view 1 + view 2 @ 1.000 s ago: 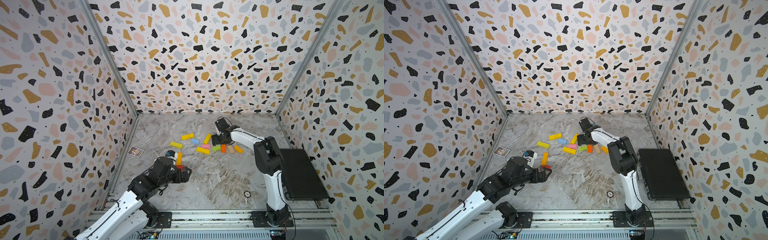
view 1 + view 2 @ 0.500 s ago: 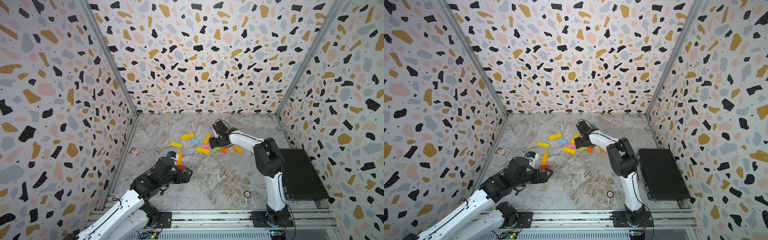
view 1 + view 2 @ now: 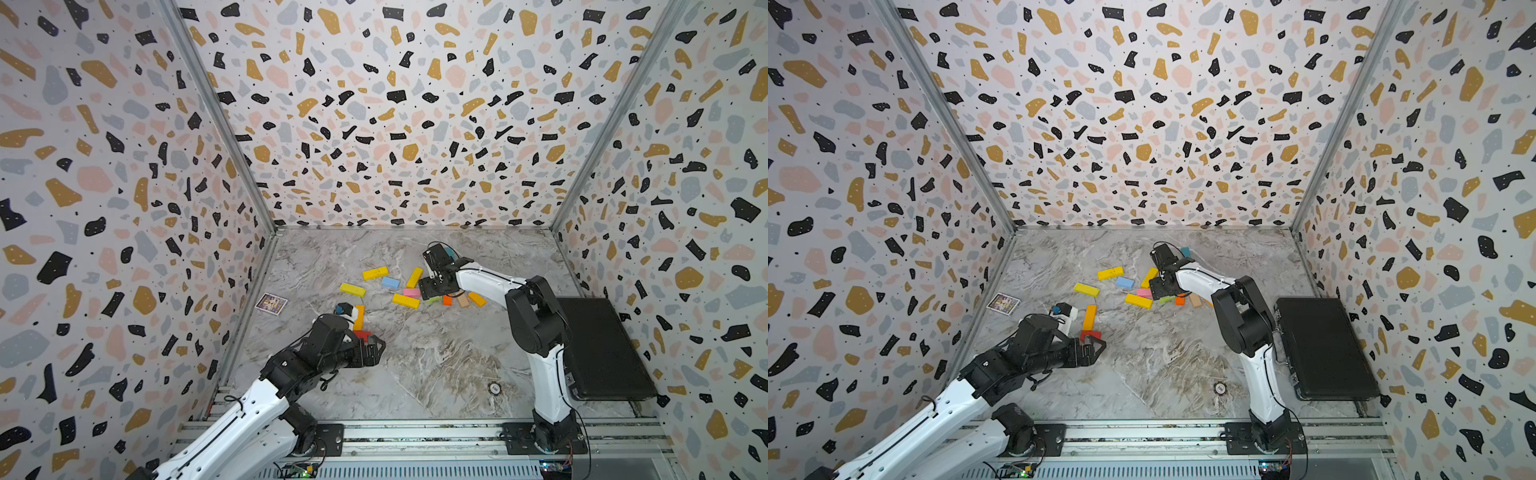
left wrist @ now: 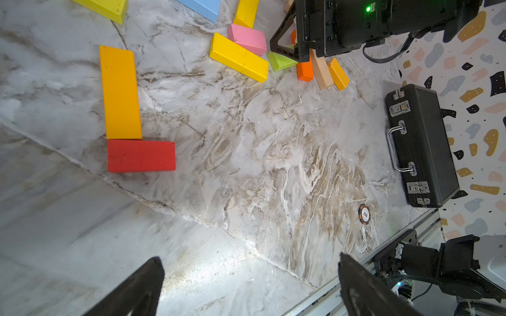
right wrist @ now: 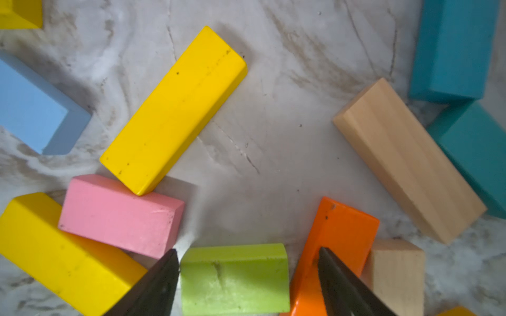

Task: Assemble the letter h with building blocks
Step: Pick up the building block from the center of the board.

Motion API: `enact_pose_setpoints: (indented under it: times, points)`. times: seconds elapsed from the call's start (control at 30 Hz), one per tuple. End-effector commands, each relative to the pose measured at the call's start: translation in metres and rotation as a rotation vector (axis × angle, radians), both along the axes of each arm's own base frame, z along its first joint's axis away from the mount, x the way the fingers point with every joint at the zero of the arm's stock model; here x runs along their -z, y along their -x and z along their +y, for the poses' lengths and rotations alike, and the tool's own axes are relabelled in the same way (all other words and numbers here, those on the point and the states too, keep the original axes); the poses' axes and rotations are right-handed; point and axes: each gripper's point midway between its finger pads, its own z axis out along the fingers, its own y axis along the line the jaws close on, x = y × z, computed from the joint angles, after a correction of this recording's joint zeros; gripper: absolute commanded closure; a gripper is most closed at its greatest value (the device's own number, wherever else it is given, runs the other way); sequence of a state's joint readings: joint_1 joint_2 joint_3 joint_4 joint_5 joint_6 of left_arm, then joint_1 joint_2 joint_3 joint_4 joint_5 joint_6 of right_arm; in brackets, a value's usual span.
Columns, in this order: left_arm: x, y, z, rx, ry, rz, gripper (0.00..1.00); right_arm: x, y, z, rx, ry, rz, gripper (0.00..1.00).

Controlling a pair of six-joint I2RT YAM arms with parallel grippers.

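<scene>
The smooth, marble-patterned table fills the lower frame in both top views. At its right edge lies a shut black hard case, contents unseen. Left of centre, the left gripper gapes wide and empty. The right gripper stands parted astride a lime block. Painted rectangular wooden building blocks lie scattered mid-frame. An orange bar and a red block touch in an L.

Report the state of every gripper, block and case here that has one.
left gripper: open, empty.
right gripper: open, fingers straddling the green block.
green block: lying flat, not gripped.
red block: lying flat, butted against the orange-yellow bar, forming an L.
black case: shut, lying flat.
</scene>
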State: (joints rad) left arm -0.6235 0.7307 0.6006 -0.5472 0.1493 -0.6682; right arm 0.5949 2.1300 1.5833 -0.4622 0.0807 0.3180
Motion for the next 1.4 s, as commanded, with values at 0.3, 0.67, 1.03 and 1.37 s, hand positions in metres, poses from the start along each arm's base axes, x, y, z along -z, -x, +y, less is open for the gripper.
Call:
enact_pose_setpoints:
  times: [0.3, 0.67, 1.03, 1.37]
  points:
    - [0.004, -0.004, -0.005, 0.004, 0.016, 0.004, 0.01, 0.018, 0.03, -0.002, -0.036, -0.032, 0.071, 0.24]
    - [0.001, -0.004, -0.009, 0.022, 0.023, 0.008, 0.01, 0.002, 0.022, 0.01, -0.051, -0.068, 0.016, 0.24]
    - [-0.047, -0.001, -0.007, 0.055, 0.056, -0.095, 0.01, -0.049, 0.001, 0.014, 0.005, -0.151, -0.159, 0.23]
    - [-0.069, 0.007, 0.001, 0.061, 0.058, -0.154, 0.01, -0.09, -0.001, 0.029, 0.052, -0.395, -0.279, 0.17]
